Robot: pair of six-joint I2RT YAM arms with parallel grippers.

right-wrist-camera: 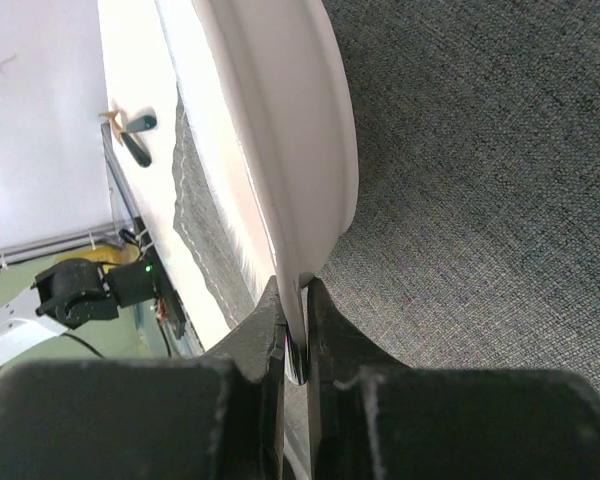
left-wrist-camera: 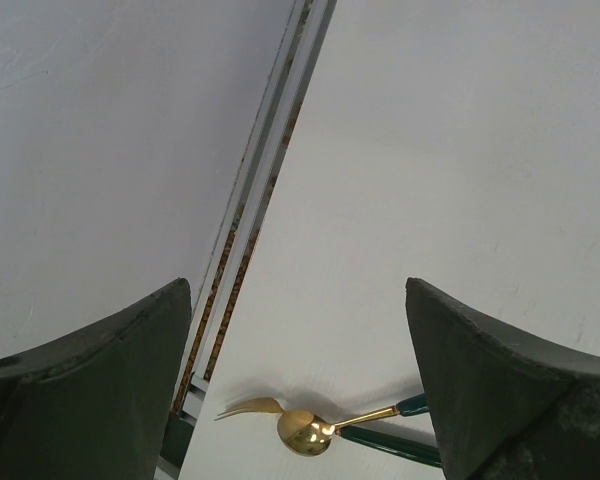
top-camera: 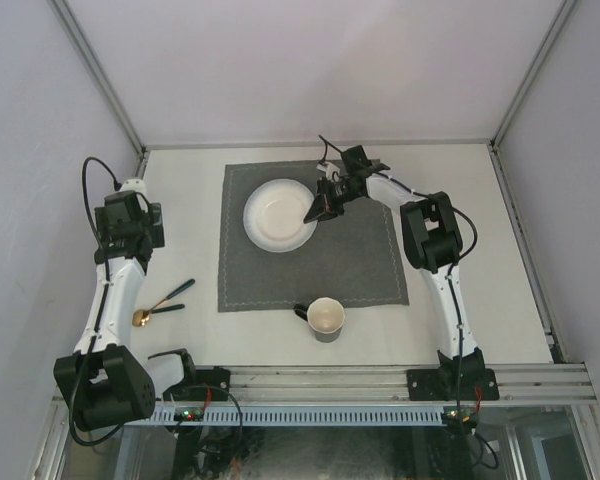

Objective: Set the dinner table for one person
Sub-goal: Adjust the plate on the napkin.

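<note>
Large off-white dinner table [top-camera: 192, 232], matte, plain, flat rectangle, thin aluminium rails [top-camera: 520, 372] along its edges

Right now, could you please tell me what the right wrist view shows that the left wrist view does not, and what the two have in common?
Only the right wrist view shows the right gripper, shut on the rim of the white plate, with the grey mat beneath. Only the left wrist view shows the left gripper, open with nothing between its fingers. Both show the off-white dinner table and the gold, green-handled cutlery lying on it, off the mat.
</note>
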